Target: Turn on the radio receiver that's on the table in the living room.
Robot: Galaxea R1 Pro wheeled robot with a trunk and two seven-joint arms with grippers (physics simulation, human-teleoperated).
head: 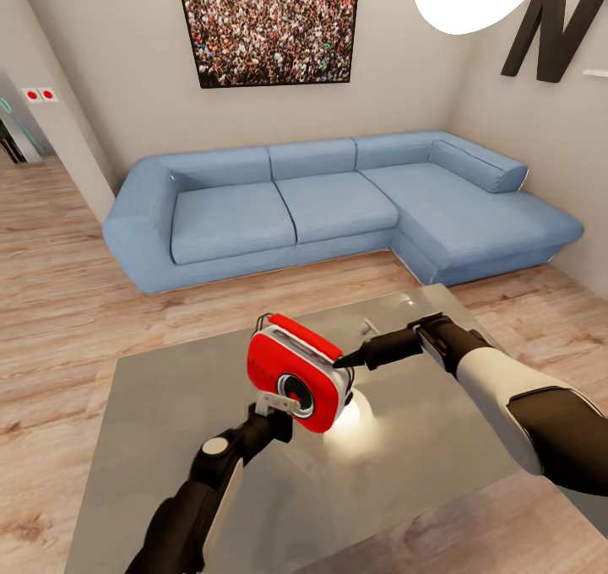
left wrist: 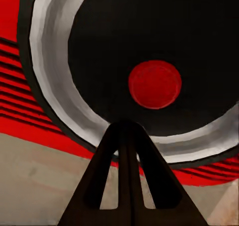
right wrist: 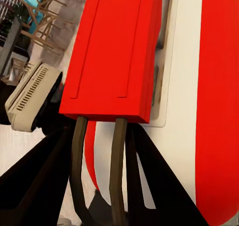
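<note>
Right claw (head: 348, 360), fingers spread apart, held the radio (head: 297, 375) by the end of its red handle above the table (head: 152, 439), while the left claw (head: 274, 403), narrow, poked its dial from below.

Blue L-shaped sofa (head: 338, 207) against beige wall (head: 127, 93), framed crowd photo (head: 268, 21) above, black letter N (head: 561, 21), light plank floor (head: 51, 304).

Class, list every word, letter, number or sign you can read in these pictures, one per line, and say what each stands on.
"N": a big black letter mounted on the beige right-hand wall, cut off at the picture's edge.
The small red radio receiver with the round dial: no readable lettering on its face or handle.
The framed crowd photo: no text legible.
</note>
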